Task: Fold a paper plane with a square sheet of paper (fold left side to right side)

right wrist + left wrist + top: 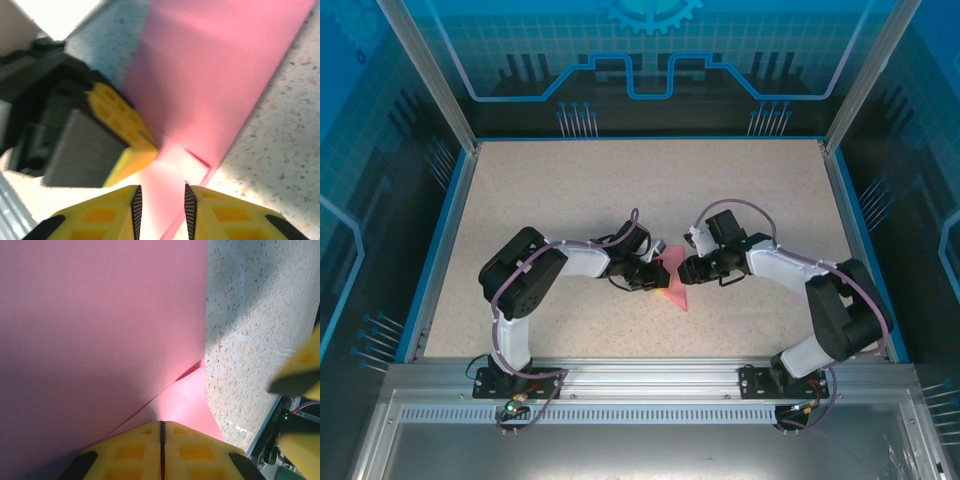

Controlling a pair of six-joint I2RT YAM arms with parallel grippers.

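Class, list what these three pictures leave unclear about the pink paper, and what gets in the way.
- Top view: the pink paper shows too small to read its folds, and its middle part is partly covered by the left gripper and right gripper.
- Left wrist view: its full shape, cut by the frame edges.
- Right wrist view: its near end, washed out by glare.
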